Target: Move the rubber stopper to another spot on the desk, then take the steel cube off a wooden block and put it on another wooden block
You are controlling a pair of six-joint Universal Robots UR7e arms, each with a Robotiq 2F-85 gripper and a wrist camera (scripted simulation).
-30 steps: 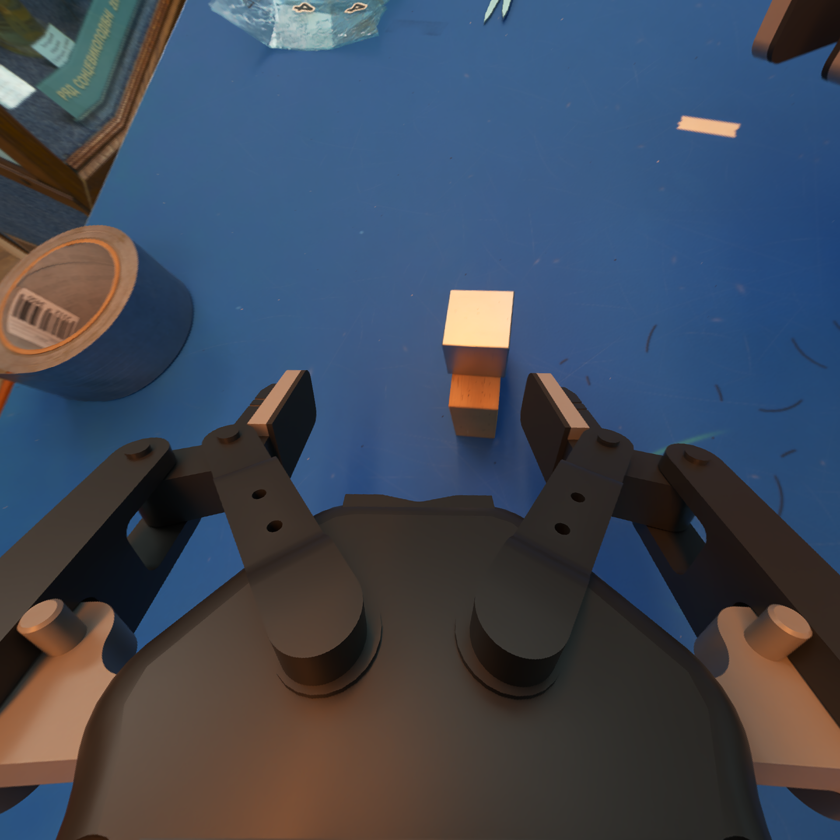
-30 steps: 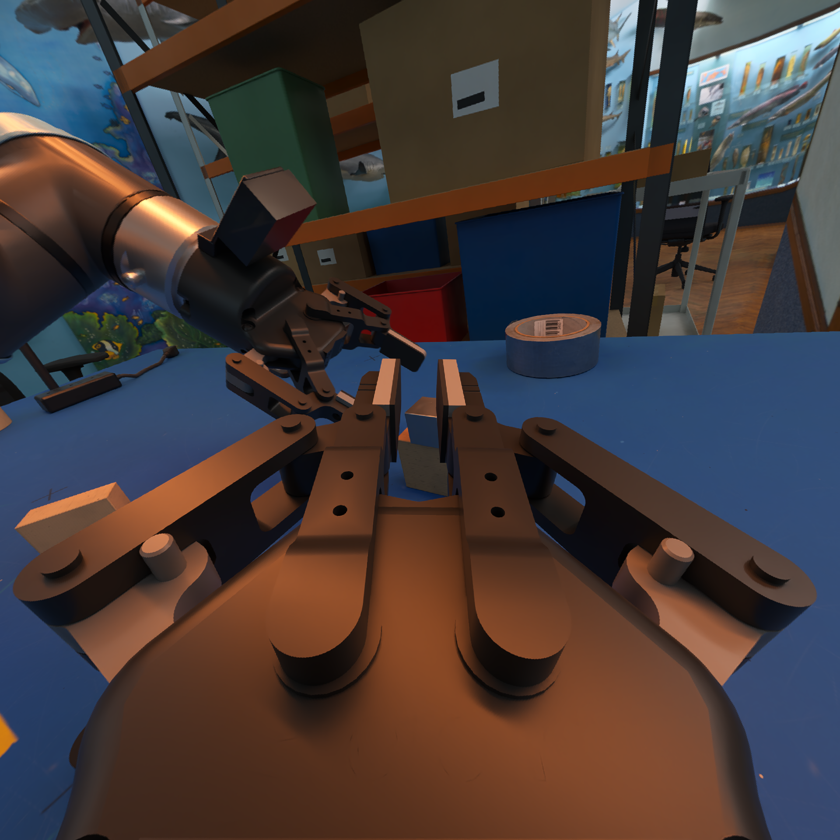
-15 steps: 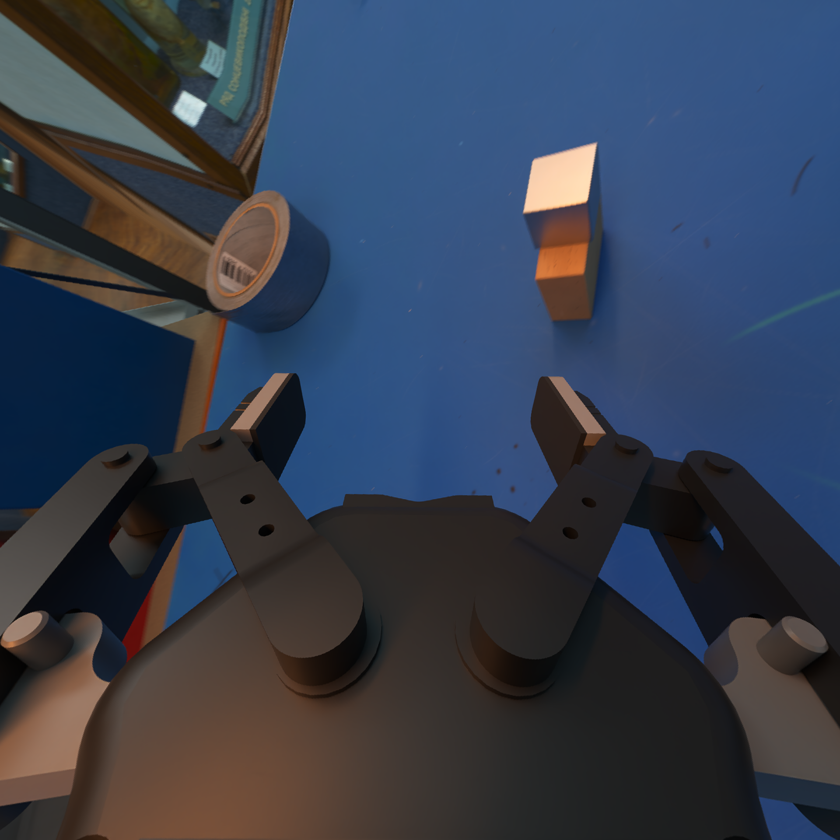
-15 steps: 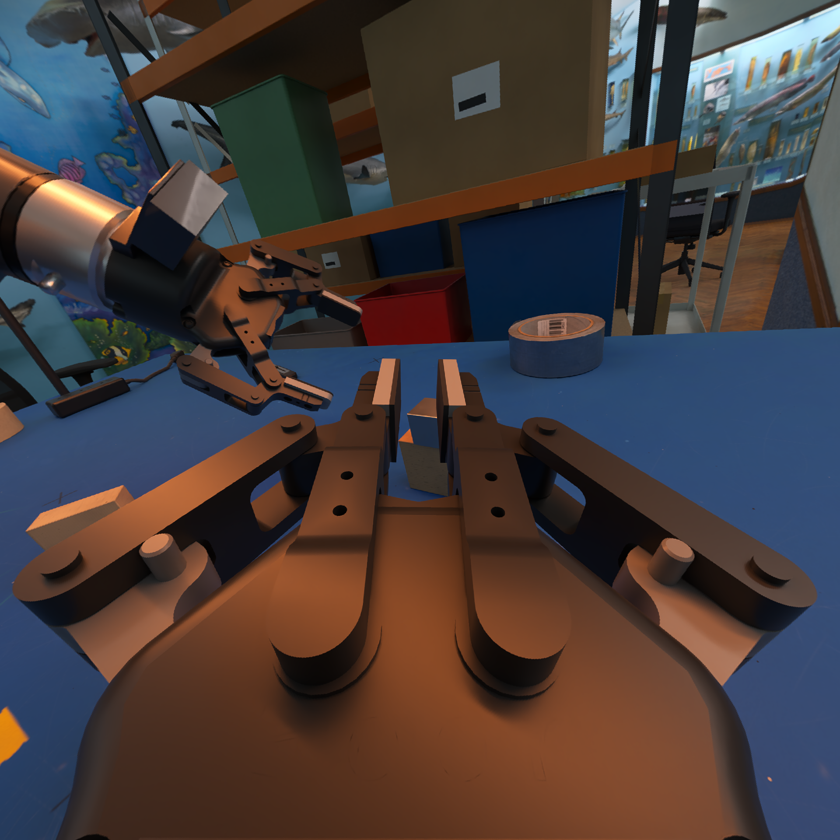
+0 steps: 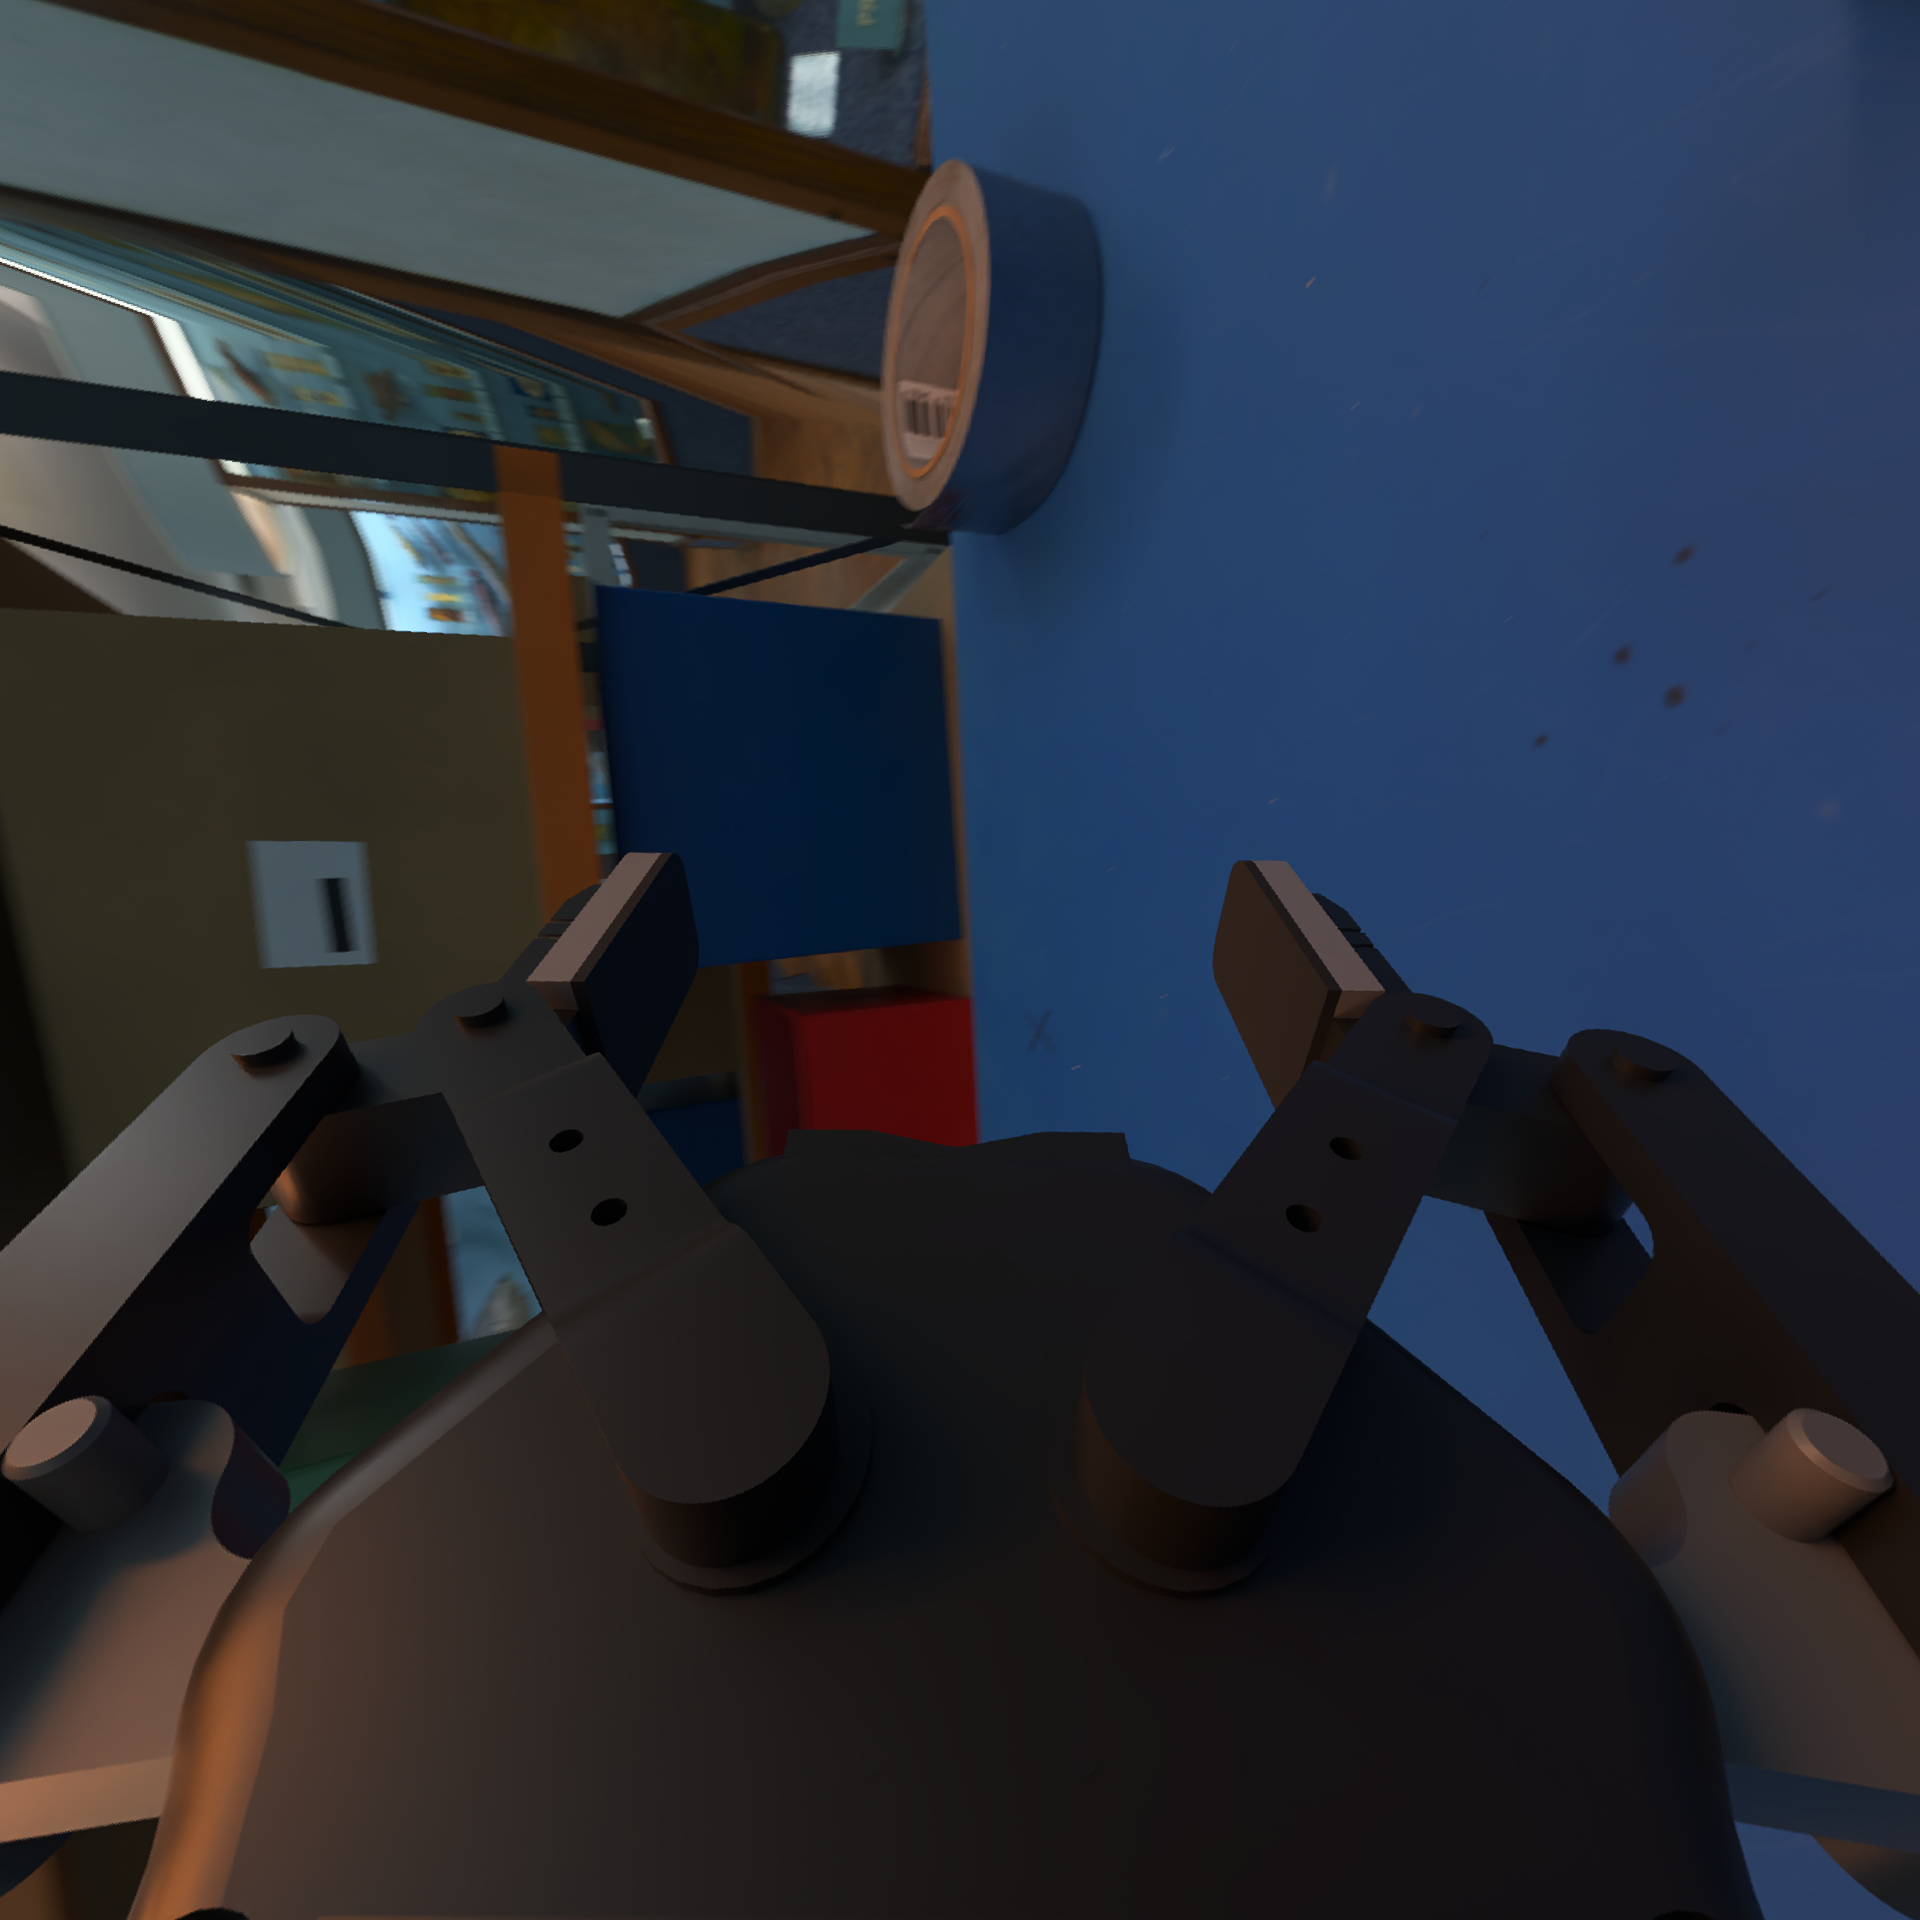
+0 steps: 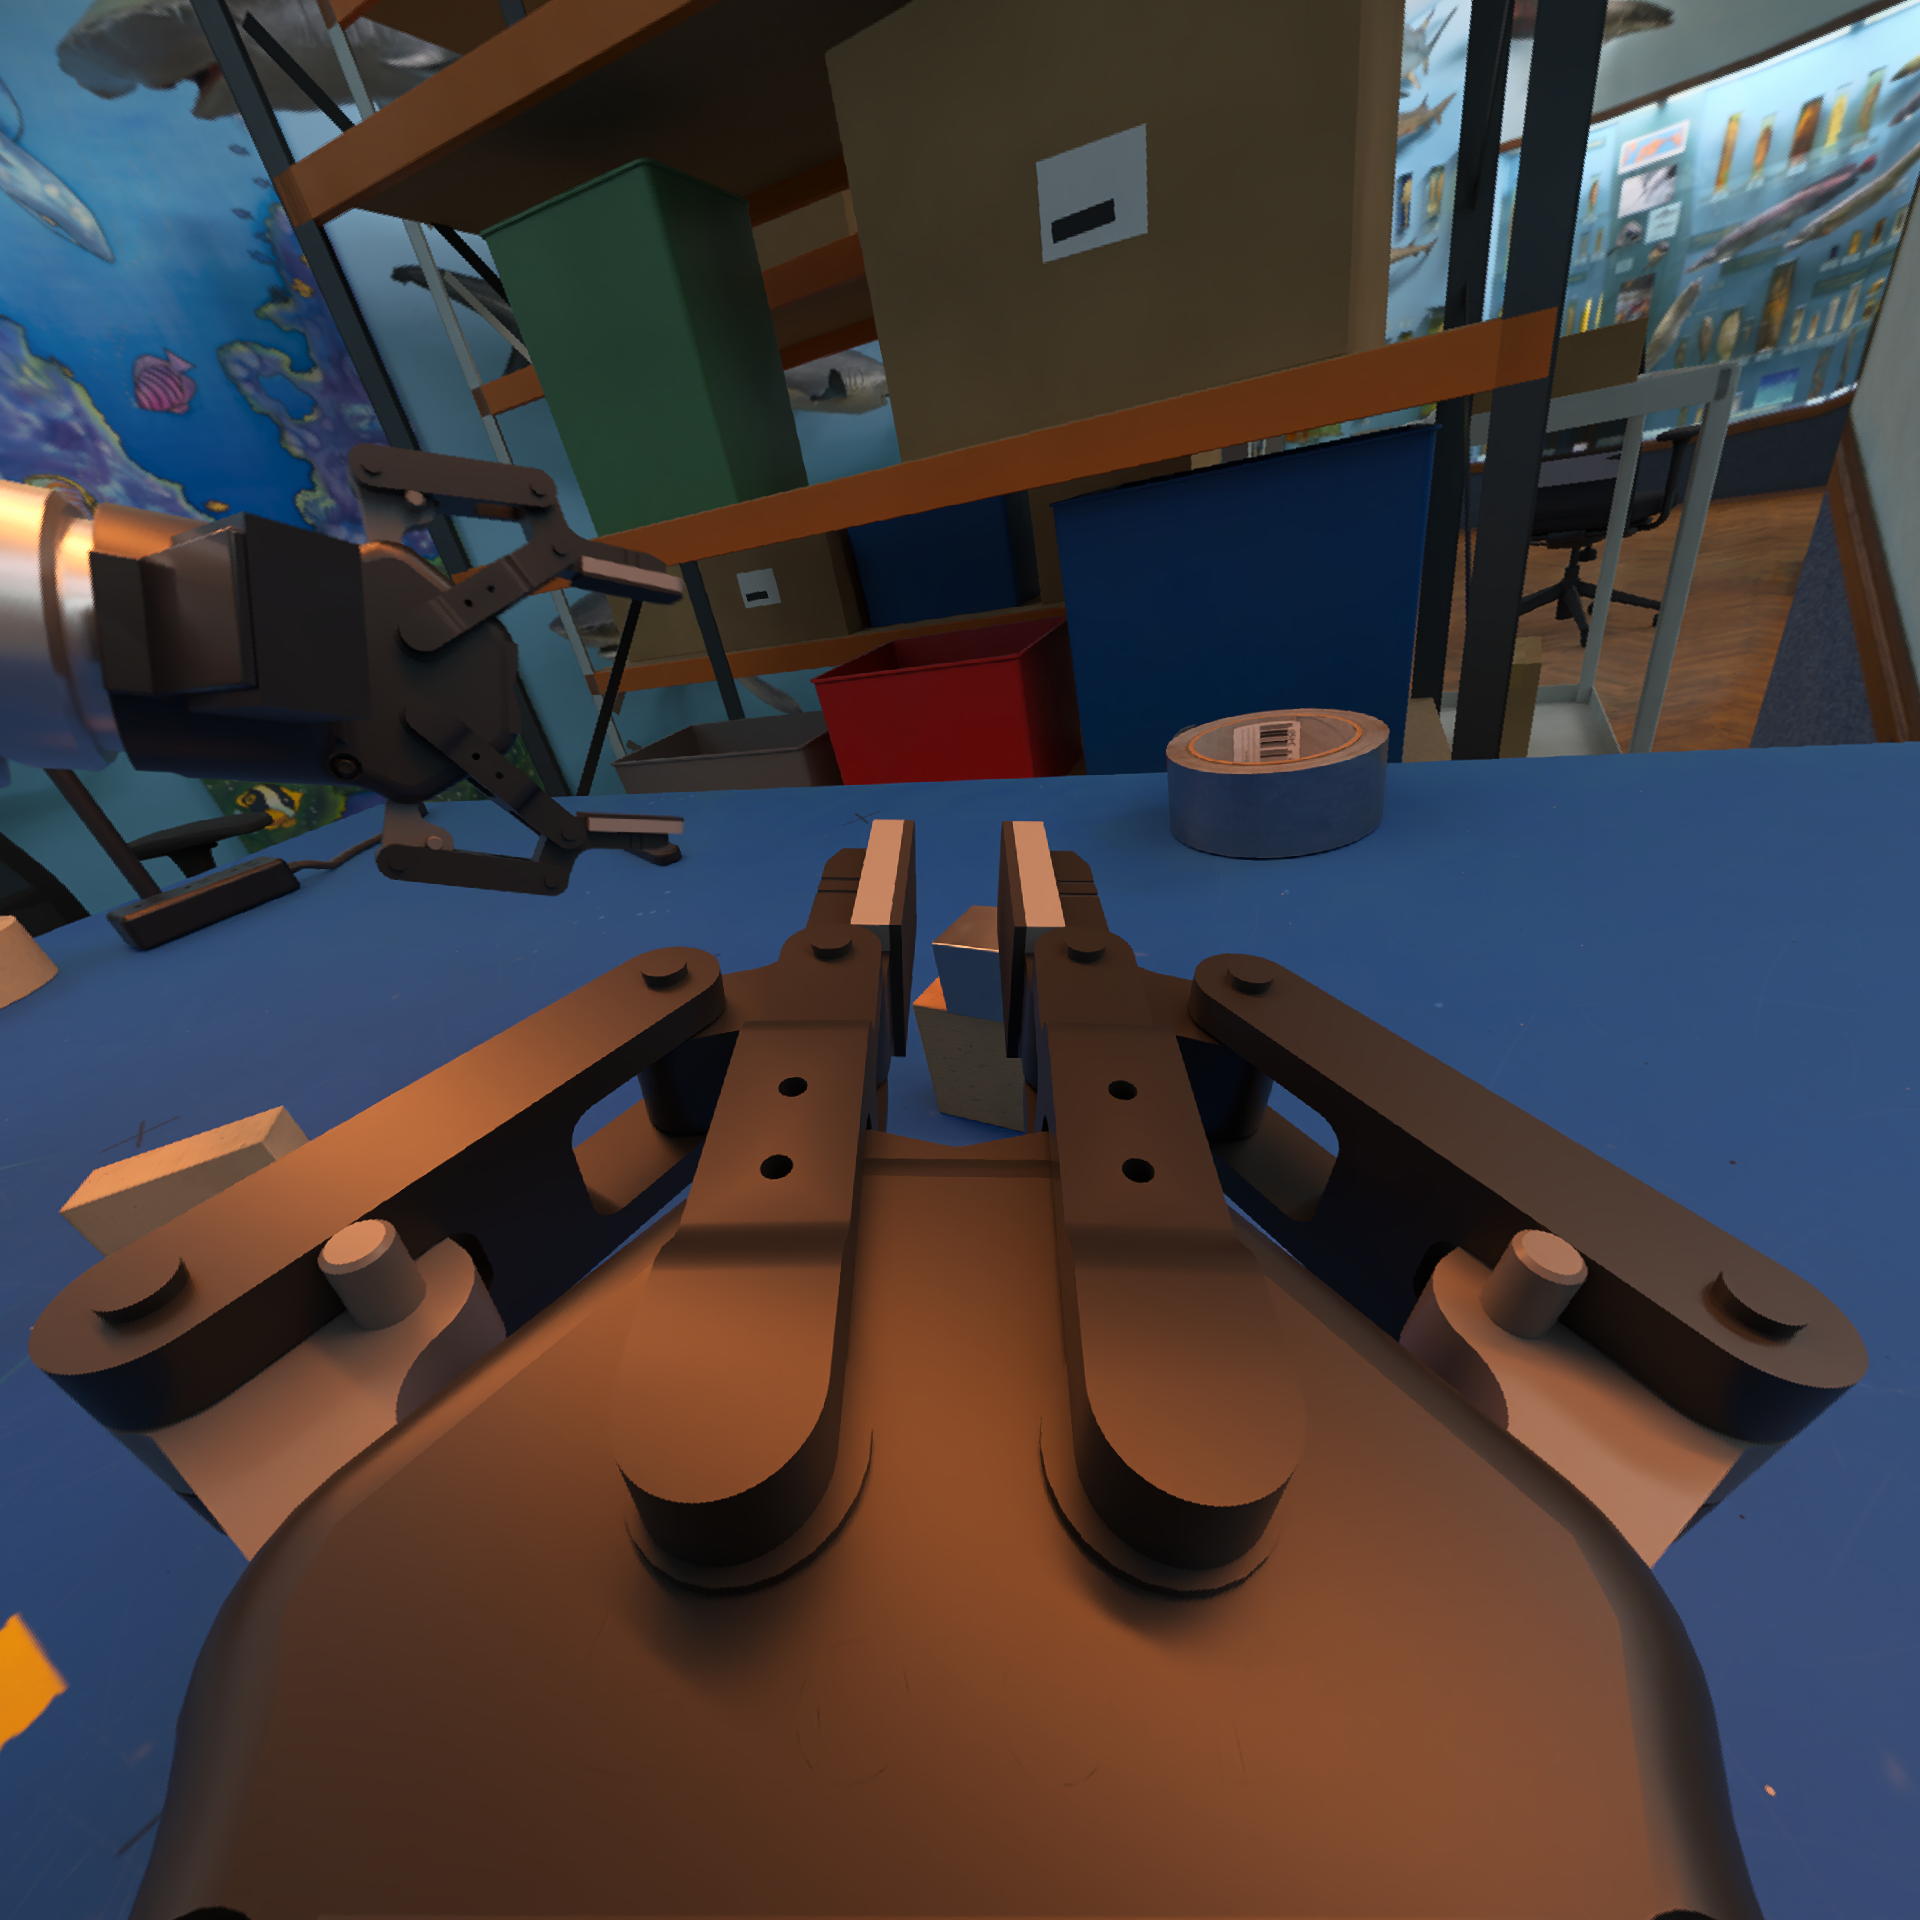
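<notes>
Left pincer (image 6: 623,707) hangs spread and empty above the counter's (image 6: 1558,987) far-left edge, turned sideways; a flat wooden block (image 6: 182,1169) lies clear at near left; right pincer (image 6: 951,883) is narrowed and empty, short of the steel cube (image 6: 966,961) on its wooden block (image 6: 961,1065); a tape roll (image 6: 1276,781) sits by the far edge; open blue surface spreads rightward.

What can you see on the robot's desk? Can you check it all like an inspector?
Surface: blue desk, lightly scuffed.
Job's things: steel cube on a wooden block; flat wooden block lies apart; rubber stopper not identified.
Clutter: tape roll, orange scrap.
Grippers: right tool short of the cube, empty; left tool open, empty.
Cables: power strip with lead.
Surroundings: shelving, green bin, red bin.
</notes>
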